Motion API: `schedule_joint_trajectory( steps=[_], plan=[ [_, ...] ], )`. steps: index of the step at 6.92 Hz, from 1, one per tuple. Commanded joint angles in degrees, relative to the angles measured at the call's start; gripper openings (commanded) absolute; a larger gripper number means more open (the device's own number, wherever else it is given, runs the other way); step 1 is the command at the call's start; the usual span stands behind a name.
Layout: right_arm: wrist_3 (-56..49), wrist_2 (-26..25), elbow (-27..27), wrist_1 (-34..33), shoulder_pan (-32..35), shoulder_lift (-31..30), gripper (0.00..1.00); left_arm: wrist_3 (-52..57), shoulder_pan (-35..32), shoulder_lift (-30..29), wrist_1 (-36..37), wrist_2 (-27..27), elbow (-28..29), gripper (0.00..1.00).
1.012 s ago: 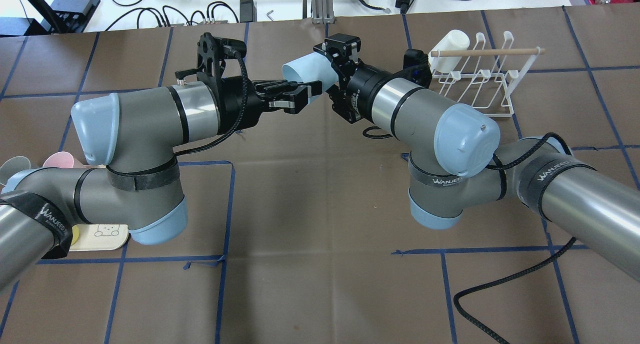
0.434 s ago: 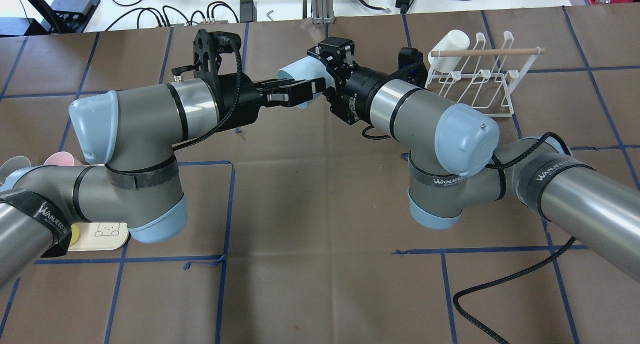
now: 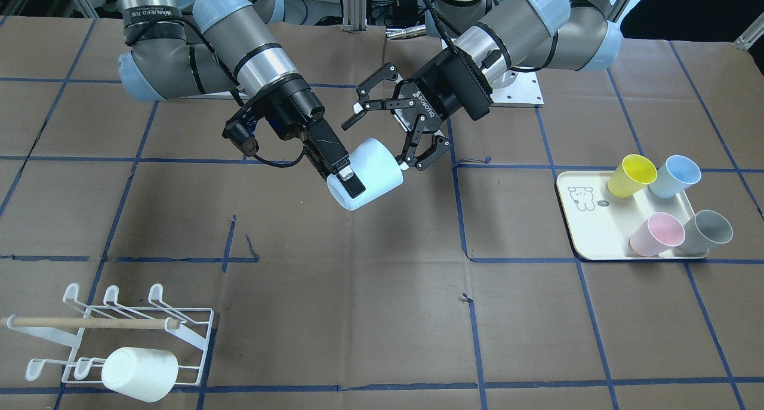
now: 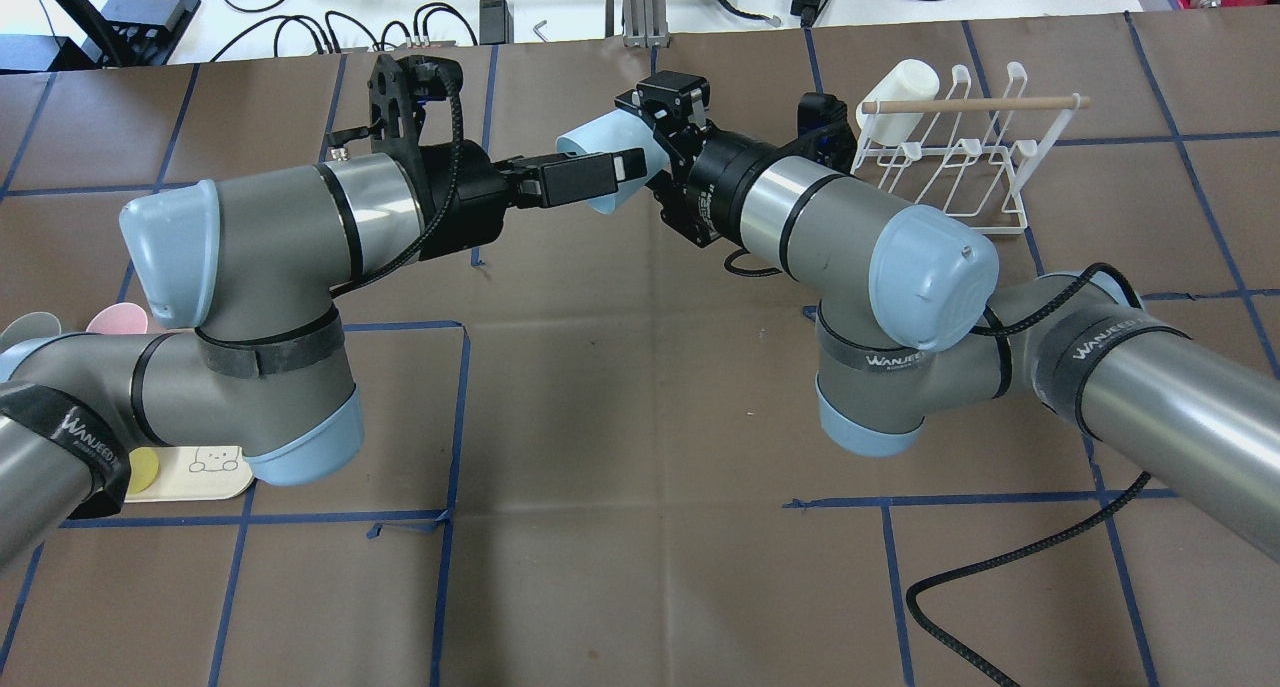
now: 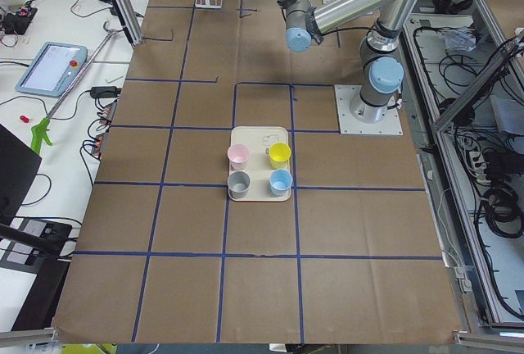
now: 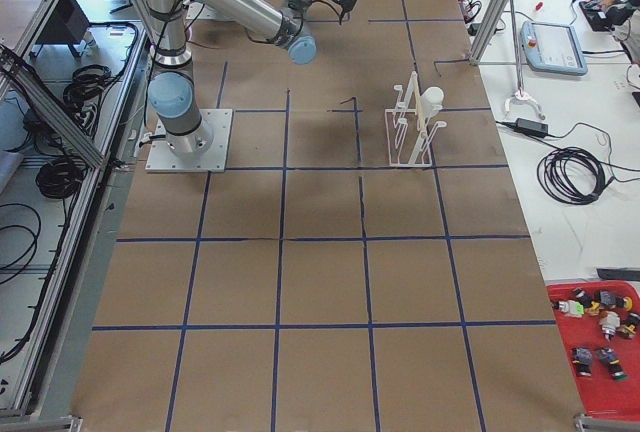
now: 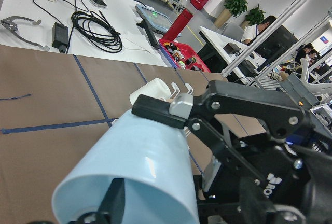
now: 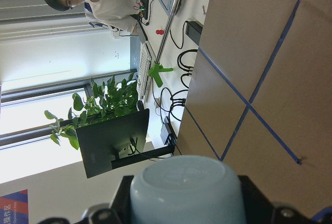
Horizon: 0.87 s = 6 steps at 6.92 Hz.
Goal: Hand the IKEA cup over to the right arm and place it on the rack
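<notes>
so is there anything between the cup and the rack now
Nothing visible. The pale blue cup is in the right pincer, and only bare table lies between it and the rack. The open left pincer sits on the cup's other side. A white cup already lies on part of the rack.

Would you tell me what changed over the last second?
The left gripper seems to have let go: its jaws stand wide open at the mouth of the pale blue cup, and its arm has edged towards its own side. The right gripper stays shut on the cup. The rack and white cup are unchanged.
</notes>
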Motion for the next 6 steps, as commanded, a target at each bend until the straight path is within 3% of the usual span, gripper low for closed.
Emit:
schedule_joint_trajectory(
  steps=[1, 2, 3, 4, 6],
  plan=[
    [0.20, -1.91, -0.05, 0.00, -0.09, 0.05, 0.10, 0.01, 6.40, 6.42, -8.76, 0.04, -1.43, 0.99],
    [0.20, -5.24, -0.14, 0.00, -0.09, 0.14, 0.09, 0.62, 8.43, 9.85, -18.65, 0.65, -0.83, 0.99],
    [-0.15, -7.01, -0.49, -0.44, -0.61, 0.22, 0.09, 0.88, 9.32, 10.15, -24.92, 7.01, 0.83, 0.99],
    [-0.85, -9.38, -1.10, -0.61, -1.83, 0.40, 0.09, 0.45, 9.33, 9.19, -32.56, 12.90, 4.94, 0.99],
    [-12.30, -10.71, -1.81, -0.35, -8.75, 0.93, 0.09, 0.10, 8.98, 4.64, -52.40, 23.45, 17.66, 0.99]
  ],
)
